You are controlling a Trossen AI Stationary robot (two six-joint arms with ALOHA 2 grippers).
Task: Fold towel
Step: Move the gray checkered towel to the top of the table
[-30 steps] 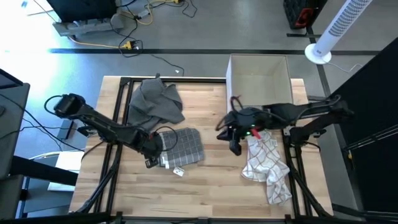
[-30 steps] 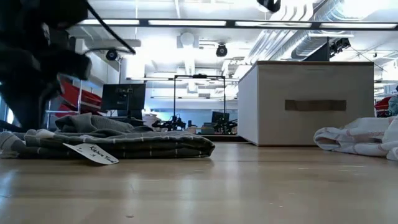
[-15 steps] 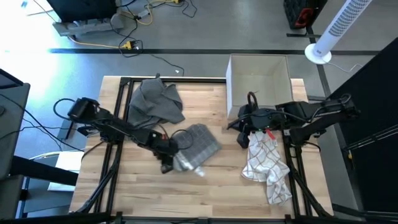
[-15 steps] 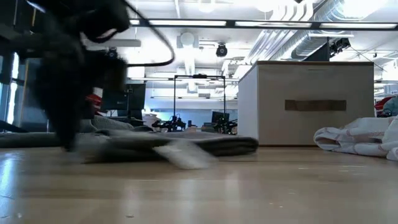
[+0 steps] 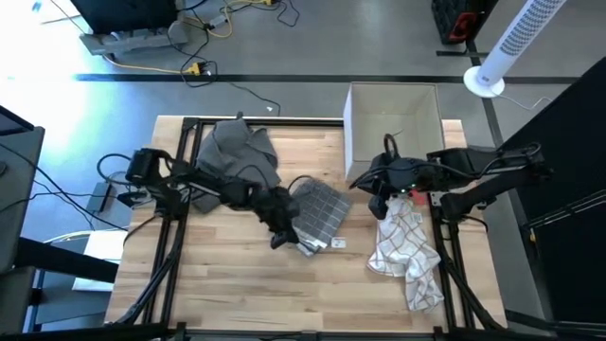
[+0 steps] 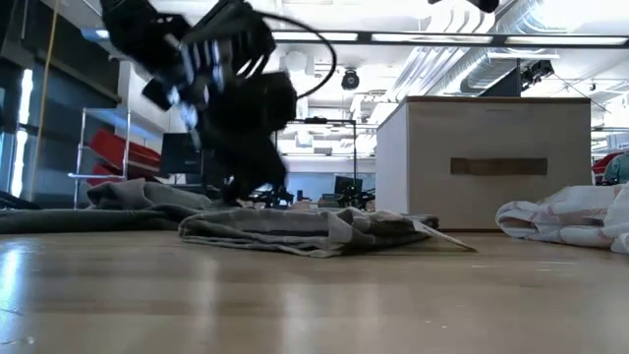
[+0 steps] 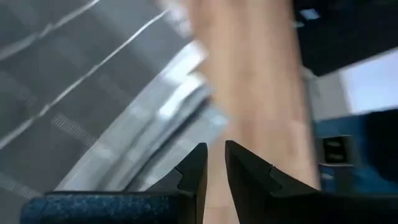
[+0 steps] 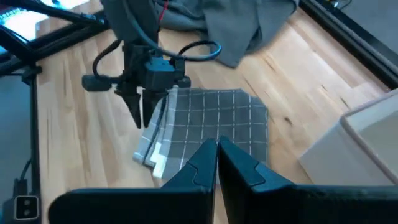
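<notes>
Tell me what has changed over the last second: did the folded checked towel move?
Yes. The folded checked towel slid right across the table, toward the white box, with the left gripper travelling alongside it; the gripper now sits at the towel's left edge. The right gripper shifted slightly right. The grey cloth pile, white patterned cloth and box stayed put.

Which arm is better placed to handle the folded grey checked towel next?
Left. The left gripper sits at the edge of the folded grey checked towel, while the right gripper hovers apart from it, above the white towel.
</notes>
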